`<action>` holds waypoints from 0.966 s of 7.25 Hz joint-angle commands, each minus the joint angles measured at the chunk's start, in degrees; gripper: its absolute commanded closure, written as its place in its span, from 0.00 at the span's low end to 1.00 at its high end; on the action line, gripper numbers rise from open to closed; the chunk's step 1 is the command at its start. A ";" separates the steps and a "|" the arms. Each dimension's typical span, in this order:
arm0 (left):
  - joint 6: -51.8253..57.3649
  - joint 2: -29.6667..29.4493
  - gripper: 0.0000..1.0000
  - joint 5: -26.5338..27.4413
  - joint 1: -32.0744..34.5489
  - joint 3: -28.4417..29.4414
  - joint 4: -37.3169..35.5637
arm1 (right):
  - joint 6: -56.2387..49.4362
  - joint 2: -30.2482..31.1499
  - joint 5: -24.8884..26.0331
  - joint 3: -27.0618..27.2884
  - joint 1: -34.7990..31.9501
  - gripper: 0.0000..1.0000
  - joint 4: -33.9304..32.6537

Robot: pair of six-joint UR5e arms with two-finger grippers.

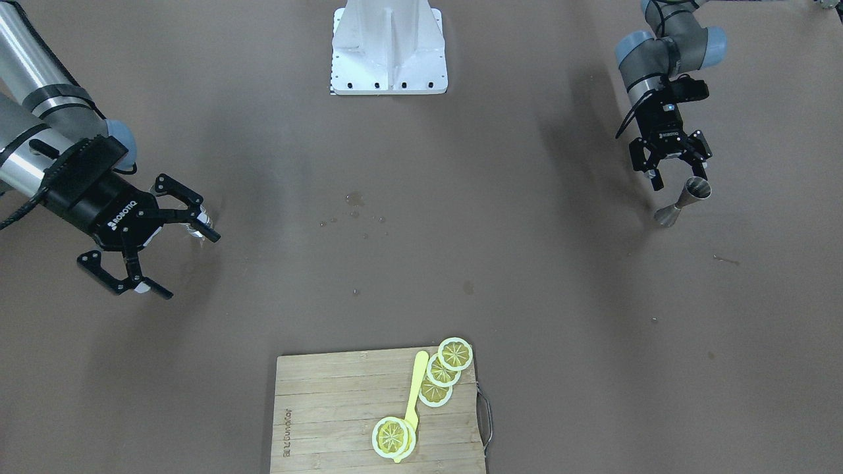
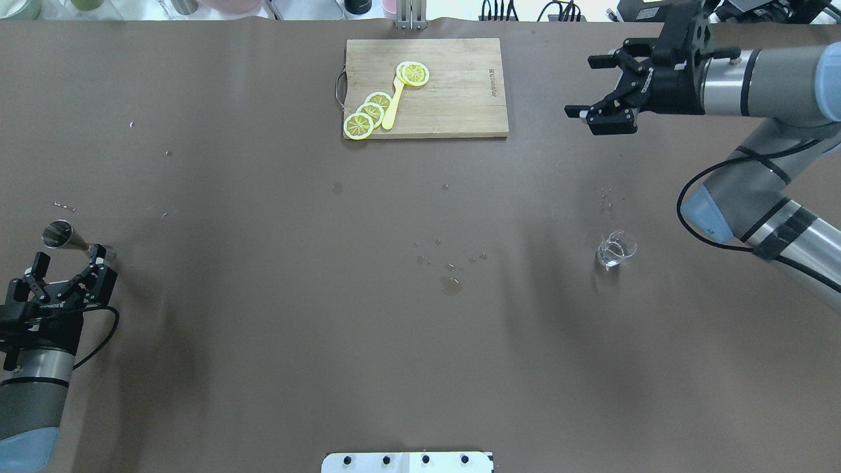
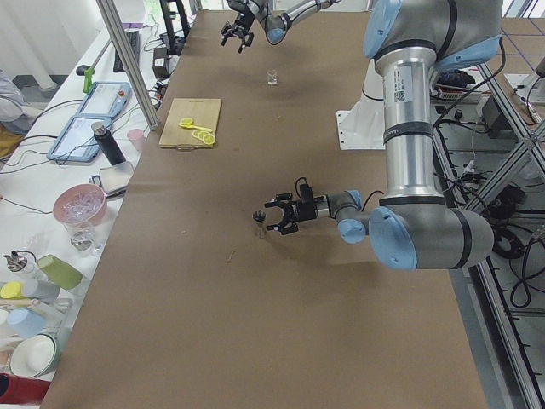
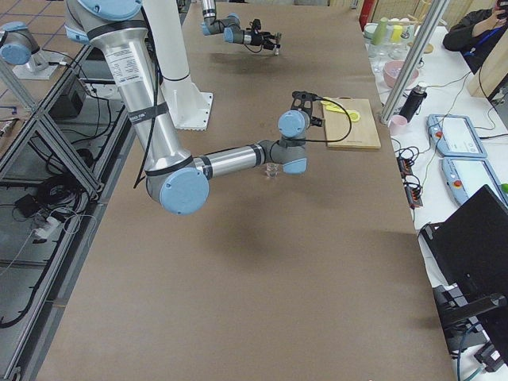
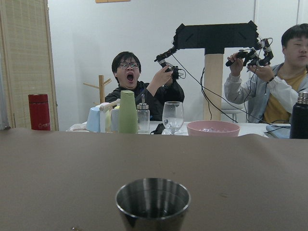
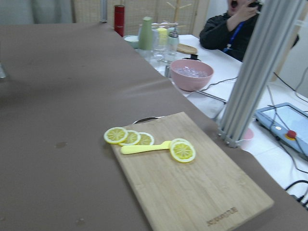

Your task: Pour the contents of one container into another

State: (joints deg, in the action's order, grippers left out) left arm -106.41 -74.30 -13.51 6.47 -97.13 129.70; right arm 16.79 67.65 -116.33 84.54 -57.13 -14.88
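A steel jigger (image 2: 60, 234) stands upright near the table's left end; it also shows as the jigger (image 1: 686, 200) in the front view. My left gripper (image 2: 70, 260) is open and low, just behind it, fingers spread either side and not touching. In the left wrist view the jigger's cup (image 5: 153, 201) fills the bottom centre. A small clear glass (image 2: 616, 248) stands on the right half, and the same glass (image 1: 195, 224) is partly hidden by a finger. My right gripper (image 2: 585, 87) hangs open and empty, raised well above the table beyond the glass.
A wooden cutting board (image 2: 460, 98) with lemon slices (image 2: 369, 113) and a yellow utensil (image 2: 392, 105) lies at the table's far middle edge. Water droplets (image 2: 451, 285) spot the table centre. Cups, bowls and people are beyond the far edge.
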 commanded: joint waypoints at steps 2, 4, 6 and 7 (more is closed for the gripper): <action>-1.52 4.85 0.01 0.86 -1.37 -4.98 -0.94 | 0.62 -2.51 9.09 5.02 -5.25 0.00 -26.70; -1.60 7.92 0.01 0.77 -1.37 -8.58 -2.34 | 2.02 -3.05 9.10 7.29 -8.42 0.00 -45.32; -1.52 8.92 0.01 0.16 -1.20 -12.63 -5.40 | 2.02 -2.62 5.27 8.80 -12.11 0.00 -62.74; -1.34 7.61 0.01 -3.15 -0.06 -14.99 -8.91 | 1.07 -2.09 -1.73 8.89 -14.13 0.00 -69.34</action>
State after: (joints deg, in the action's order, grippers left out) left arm -107.91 -65.81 -13.97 5.49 -109.49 124.29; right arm 18.58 65.06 -111.54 93.06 -68.83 -75.00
